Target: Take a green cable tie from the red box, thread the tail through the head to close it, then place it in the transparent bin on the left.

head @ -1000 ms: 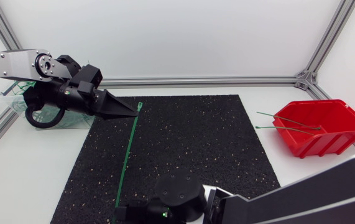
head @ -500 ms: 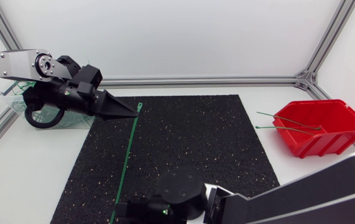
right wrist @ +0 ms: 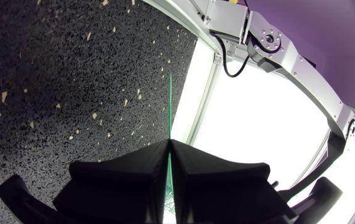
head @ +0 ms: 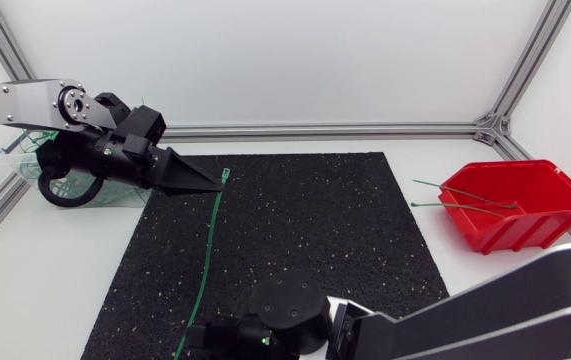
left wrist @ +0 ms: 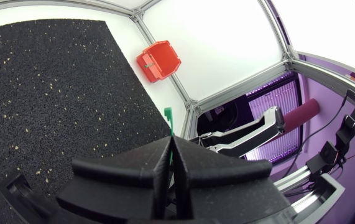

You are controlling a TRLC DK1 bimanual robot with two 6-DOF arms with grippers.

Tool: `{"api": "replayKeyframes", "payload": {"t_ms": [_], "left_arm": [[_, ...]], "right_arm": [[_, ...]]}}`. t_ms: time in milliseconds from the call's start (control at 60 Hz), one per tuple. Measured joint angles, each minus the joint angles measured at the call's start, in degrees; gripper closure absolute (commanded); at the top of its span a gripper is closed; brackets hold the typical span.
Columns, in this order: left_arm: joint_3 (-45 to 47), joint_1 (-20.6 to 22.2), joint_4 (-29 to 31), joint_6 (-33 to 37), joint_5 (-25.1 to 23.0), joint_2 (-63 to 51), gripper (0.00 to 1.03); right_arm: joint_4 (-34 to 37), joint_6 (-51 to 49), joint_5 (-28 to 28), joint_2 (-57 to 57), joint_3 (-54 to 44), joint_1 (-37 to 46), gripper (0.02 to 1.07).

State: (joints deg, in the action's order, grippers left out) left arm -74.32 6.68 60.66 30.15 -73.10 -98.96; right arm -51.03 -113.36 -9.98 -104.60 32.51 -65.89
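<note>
Two matte black grippers share one long green cable tie point(head: 205, 250) in the head view. The left gripper point(head: 217, 182) pinches its head end at the far edge of the black speckled rubber mat point(head: 315, 230), and the right gripper point(head: 197, 342) clamps the tail by the near edge, so the strip's long axis runs between them, slightly slanted. The transparent bin point(head: 17, 158) sits just behind the left arm; the red plastic box point(head: 525, 215) is well apart to the right. Left wrist view: fingers closed on the strip, its square head poking just ahead of the tips. Right wrist view: jaws pressed on the tail, which runs straight ahead over the mat. Threading, I judge, needs the tail curled back to the head over the mat.
</note>
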Motion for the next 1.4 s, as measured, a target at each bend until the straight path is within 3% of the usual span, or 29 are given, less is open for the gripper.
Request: {"api": "replayKeyframes", "payload": {"t_ms": [267,467,1400], "left_arm": [[0.0,0.2,0.4,0.4,0.0,0.0,1.00],[0.0,0.2,0.4,0.5,0.0,0.0,1.00],[0.0,0.3,0.6,1.2,0.0,0.0,1.00]], "right_arm": [[0.0,0.4,0.8,0.0,0.0,-0.1,0.98],[0.0,0.4,0.8,0.0,0.0,-0.2,0.88],[-0.3,0.4,0.9,-1.9,1.6,-0.8,0.88]]}}
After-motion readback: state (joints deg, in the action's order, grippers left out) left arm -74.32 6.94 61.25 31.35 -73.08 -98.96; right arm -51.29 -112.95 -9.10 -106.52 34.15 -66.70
